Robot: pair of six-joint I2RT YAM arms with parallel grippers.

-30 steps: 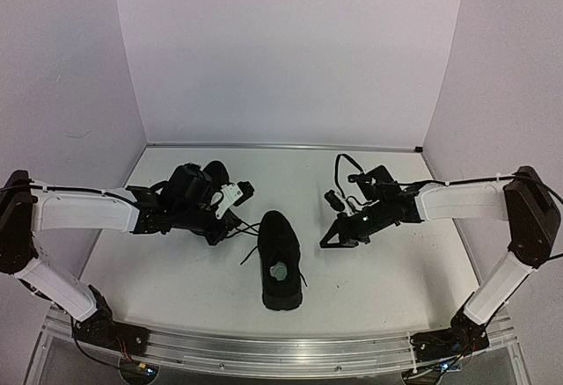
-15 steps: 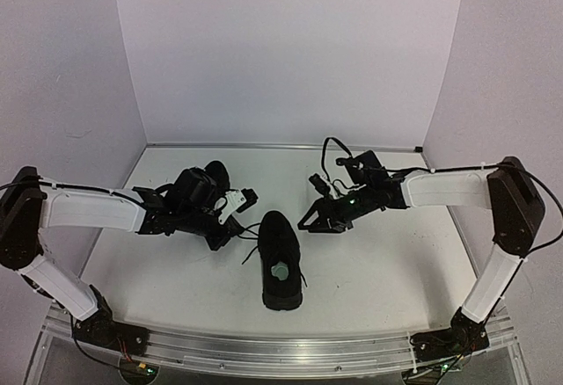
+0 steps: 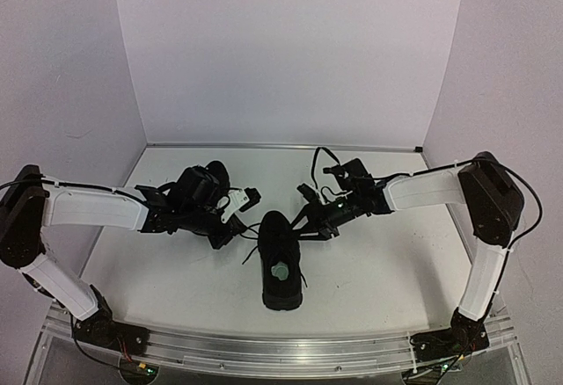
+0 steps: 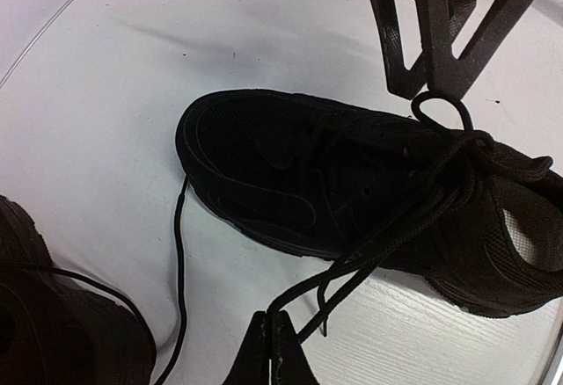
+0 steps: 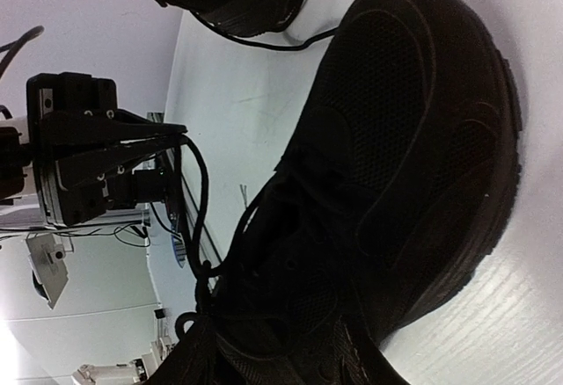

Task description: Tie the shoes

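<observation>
Laces (image 4: 457, 152) are giving me the most trouble: black on black, they are blurring into the upper, and in the right wrist view I am not managing to trace a single strand across the tongue; the right gripper (image 3: 303, 224) is itself melting into the dark along the bottom edge there. The other shoe (image 3: 214, 176) is hiding behind the left arm (image 3: 97, 209) in the left half of the overhead view, only its far end showing; it is also getting cut off at the lower left corner of the left wrist view. The heel of the middle shoe (image 3: 280, 257) is running off the right edge of that same view, with the pale patch (image 4: 528, 236) partly cropped.

That middle shoe is sitting upright on the table (image 3: 387, 266) at the centre of the overhead frame; its long axis is running top to bottom, toe pointing toward the top, heel toward the bottom edge. The left gripper (image 4: 271, 350) is clenching a lace loop at the bottom of its own view, its two strands stretching up and right to the lacing; a loose end (image 4: 179, 262) is trailing down beside the toe. The right gripper is hovering over the lacing, fingers standing apart; a lace loop (image 4: 440, 108) is lying just below the tips, and I am not seeing anything pinched between them.
</observation>
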